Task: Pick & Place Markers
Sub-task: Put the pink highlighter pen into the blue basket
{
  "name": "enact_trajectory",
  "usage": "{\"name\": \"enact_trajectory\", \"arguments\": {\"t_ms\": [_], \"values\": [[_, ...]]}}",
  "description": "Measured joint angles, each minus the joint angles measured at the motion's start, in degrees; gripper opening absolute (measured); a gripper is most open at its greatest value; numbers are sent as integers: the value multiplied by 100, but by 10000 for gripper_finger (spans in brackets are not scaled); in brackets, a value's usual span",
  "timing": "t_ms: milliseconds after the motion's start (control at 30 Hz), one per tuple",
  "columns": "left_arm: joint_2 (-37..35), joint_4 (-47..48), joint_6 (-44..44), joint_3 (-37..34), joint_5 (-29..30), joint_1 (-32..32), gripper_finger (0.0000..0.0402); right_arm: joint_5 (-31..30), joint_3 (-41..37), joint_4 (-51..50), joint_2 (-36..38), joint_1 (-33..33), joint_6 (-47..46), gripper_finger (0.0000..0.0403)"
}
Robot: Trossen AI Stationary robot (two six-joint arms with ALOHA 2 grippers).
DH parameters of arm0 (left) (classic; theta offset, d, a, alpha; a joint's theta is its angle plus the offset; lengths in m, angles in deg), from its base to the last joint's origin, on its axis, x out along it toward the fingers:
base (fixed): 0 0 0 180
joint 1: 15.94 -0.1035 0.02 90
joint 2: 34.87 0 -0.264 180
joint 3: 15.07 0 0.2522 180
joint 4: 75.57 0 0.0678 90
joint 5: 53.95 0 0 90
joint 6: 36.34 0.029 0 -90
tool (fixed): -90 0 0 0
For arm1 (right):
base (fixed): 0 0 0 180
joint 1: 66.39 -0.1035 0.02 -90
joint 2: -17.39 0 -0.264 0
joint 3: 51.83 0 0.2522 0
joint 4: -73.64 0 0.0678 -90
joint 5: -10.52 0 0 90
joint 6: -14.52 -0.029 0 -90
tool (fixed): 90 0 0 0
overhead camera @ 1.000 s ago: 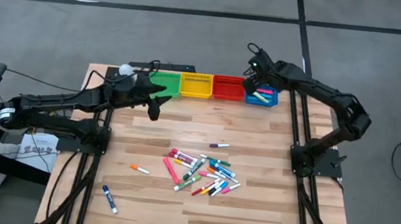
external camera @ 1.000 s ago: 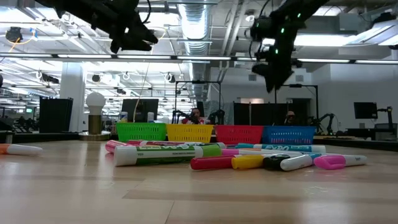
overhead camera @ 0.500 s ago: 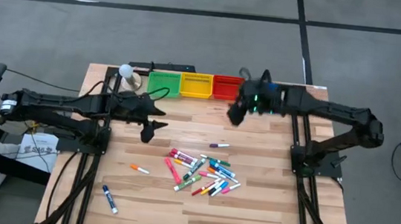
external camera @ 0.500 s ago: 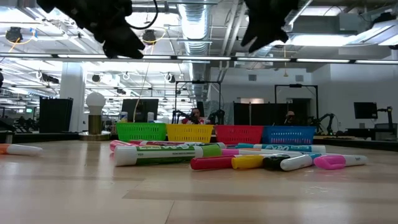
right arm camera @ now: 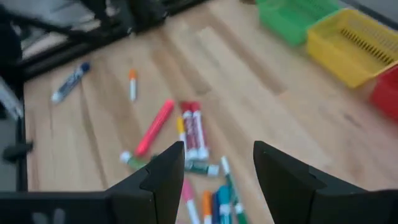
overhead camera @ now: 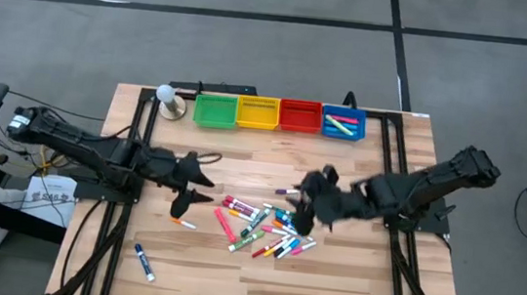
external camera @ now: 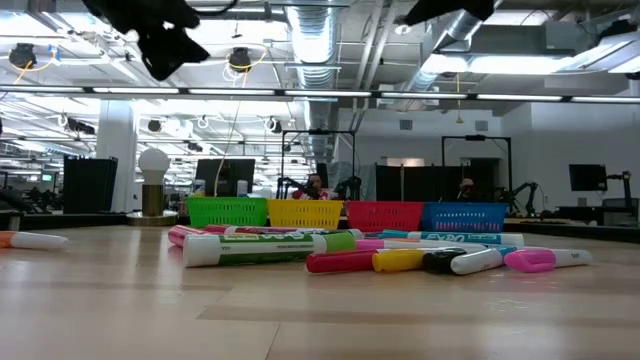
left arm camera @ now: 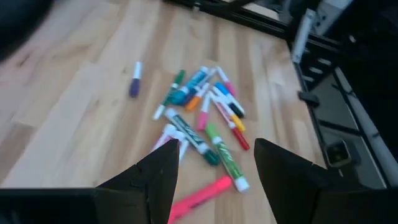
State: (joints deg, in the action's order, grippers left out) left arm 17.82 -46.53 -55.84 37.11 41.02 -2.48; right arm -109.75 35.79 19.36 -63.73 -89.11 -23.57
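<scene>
Left fingers (left arm camera: 160, 180) stand wide and empty above the table (overhead camera: 348, 274), beside the markers (overhead camera: 265, 228) heaped at its centre. Right fingers (right arm camera: 283, 180) are likewise parted, empty, over the heap's other edge. Risk: both arms closing on one pile could collide, or scatter markers. In the high view the right arm hides several markers; both hands' fingertips are well above the table.
</scene>
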Motion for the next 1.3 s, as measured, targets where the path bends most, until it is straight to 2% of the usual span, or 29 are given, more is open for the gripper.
{"name": "enact_trajectory", "arguments": {"t_ms": [200, 367, 633, 800, 933, 1300], "values": [[315, -379, 303, 11, 177, 529, 208, -87, -2, 27, -395, -733, -252, 182], [1029, -568, 686, 11, 188, 663, 208, -122, -2, -32, -645, -1122, -396, 182], [2545, -841, 2206, 9, 186, 563, 208, -136, -4, -488, -729, -1327, -578, 182], [3277, -1185, 2754, 7, 184, 570, 208, -141, -4, -574, -720, -1323, -699, 182], [3590, -1584, 2831, 6, 183, 571, 208, -134, -4, -584, -719, -1329, -771, 182], [4011, -1721, 3129, 9, -10, 572, 208, -125, -4, -575, -718, -1405, -850, 182]]}}
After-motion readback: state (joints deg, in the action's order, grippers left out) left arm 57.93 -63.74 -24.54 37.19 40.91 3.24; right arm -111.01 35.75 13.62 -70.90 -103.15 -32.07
